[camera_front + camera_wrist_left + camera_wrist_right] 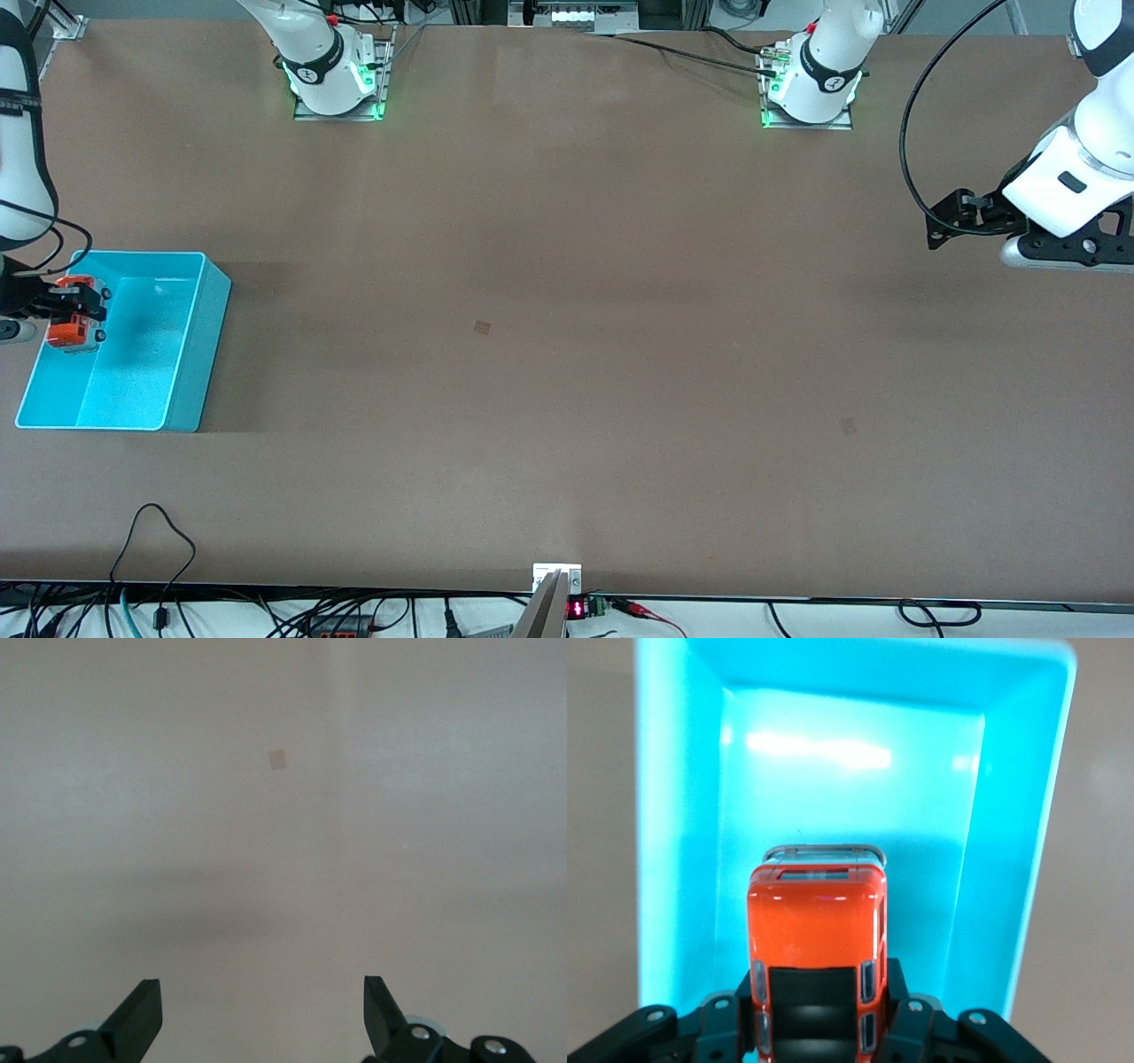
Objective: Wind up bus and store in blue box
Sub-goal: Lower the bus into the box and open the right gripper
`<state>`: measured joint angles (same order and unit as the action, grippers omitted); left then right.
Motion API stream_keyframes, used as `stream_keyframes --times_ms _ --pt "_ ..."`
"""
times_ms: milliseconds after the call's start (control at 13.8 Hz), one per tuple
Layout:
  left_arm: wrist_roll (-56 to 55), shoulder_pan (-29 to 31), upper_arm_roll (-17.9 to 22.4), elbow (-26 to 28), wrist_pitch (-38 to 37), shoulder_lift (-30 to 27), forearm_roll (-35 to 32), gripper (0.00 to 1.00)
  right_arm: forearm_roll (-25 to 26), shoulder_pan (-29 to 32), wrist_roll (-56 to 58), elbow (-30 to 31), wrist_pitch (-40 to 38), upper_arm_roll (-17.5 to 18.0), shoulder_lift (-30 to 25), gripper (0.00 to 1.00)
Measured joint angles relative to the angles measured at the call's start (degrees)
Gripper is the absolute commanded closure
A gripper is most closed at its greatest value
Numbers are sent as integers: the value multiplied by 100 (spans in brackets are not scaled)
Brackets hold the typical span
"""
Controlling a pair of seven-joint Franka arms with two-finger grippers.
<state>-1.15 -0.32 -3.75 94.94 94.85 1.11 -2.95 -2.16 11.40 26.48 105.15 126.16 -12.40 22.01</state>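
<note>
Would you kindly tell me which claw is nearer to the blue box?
Right. The right claw holds the bus over the blue box; the left claw waits open at the left arm's end of the table.

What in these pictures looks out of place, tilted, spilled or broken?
Nothing stands out. The right gripper holds the bus over the blue box, which sits flat and looks undamaged. The left gripper waits with open fingers over bare table.
</note>
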Motion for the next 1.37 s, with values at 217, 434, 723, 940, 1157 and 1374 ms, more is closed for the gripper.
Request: stream_keyframes --times_ms 217,434,723,940,1157,1374 --pt "0 -1 0 0 0 0 0 0 0 -18 -712 51 253 0 447 100" --pt "0 -1 0 0 0 -1 0 0 -1 -24 -873 53 531 1 800 100" --pt "0 -5 0 -1 -4 -1 0 0 -1 -11 -852 54 1281 0 1363 100" --pt "0 -7 0 -1 -7 -1 0 0 -51 -7 -846 37 1300 1 1371 78" --pt "0 -8 0 -1 -8 -1 0 0 -91 -1 -843 37 1299 1 1371 0" --pt "0 -9 0 -1 -10 -1 0 0 -98 1 -829 39 1304 23 1446 0"
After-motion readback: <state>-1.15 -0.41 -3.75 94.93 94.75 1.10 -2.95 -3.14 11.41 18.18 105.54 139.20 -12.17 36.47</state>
